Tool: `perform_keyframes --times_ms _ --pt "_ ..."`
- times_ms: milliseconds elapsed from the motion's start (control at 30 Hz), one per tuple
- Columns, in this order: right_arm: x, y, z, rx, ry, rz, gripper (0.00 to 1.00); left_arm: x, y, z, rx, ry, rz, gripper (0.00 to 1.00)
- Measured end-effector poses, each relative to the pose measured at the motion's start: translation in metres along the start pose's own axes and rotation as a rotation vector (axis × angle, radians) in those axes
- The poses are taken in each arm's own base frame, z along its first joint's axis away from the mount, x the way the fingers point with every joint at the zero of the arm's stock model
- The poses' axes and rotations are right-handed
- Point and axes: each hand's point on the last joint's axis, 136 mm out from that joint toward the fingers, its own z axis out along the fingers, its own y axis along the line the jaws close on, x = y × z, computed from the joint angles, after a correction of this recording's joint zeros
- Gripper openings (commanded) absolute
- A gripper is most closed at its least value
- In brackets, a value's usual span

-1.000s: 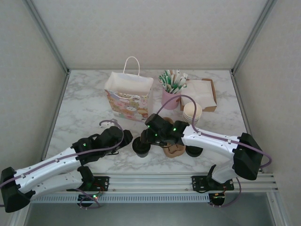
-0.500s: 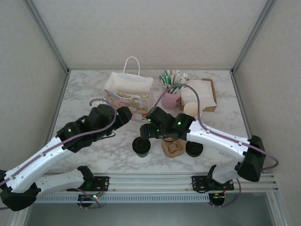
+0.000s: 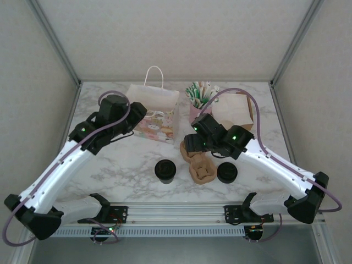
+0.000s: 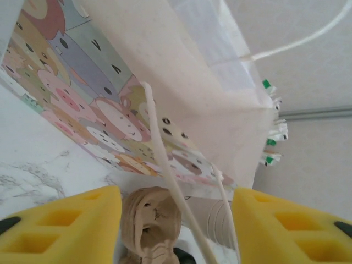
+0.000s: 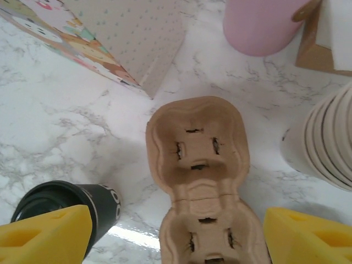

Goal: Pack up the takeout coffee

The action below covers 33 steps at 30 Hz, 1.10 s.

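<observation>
Nearest the arm bases, the coffee [image 3: 165, 171] stands upright on the table [image 3: 110, 165], black lid on, with nothing touching it. 1 second ago the right gripper was right over it and the left gripper was close beside it. Both have since lifted away, so the cup is free and not yet packed. To its right is the carrier [image 3: 202, 171], and beyond that a stack of lids [image 3: 226, 172].

The right gripper [image 5: 176, 212] now hovers over the far half of the carrier, fingers spread wide and empty. Its wrist view has the coffee at the lower left, near one finger, and the cup stack [image 5: 324, 143] at the right edge.

Farther back, the left arm has swung up to the bag [image 3: 159, 118]. The left gripper [image 4: 176, 192] is half open at the bag's left side, near the rim. In its wrist view the handle [image 4: 165, 181] hangs between the 2 fingers, not pinched. Behind the bag's right corner stand the pink cup [image 5: 264, 25] of straws and the box [image 3: 236, 110].

The move away looks like a change of roles. The left arm seems set to steady or open the bag, and the right arm would then have to return for the coffee. The coffee itself sits well apart from the bag, so the actual packing is all still to do.
</observation>
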Motion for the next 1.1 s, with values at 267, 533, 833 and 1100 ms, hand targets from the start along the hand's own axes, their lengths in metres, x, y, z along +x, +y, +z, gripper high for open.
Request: perform_keyframes --times_ms 267,533,833,1100 --pt "0.007 -0.013 -0.007 0.013 0.004 -0.003 0.8 -0.026 0.014 0.019 -0.057 0.047 0.032 0.02" --pt "0.023 -0.018 -0.002 0.022 0.057 -0.037 0.73 -0.041 0.023 0.037 -0.033 0.19 0.146 0.0" --pt "0.033 -0.013 0.013 0.019 0.128 -0.104 0.67 -0.051 0.047 0.04 0.027 0.319 0.196 0.0" --pt "0.044 -0.009 0.035 0.033 0.208 -0.135 0.67 -0.078 0.061 0.024 0.016 0.266 0.186 0.21"
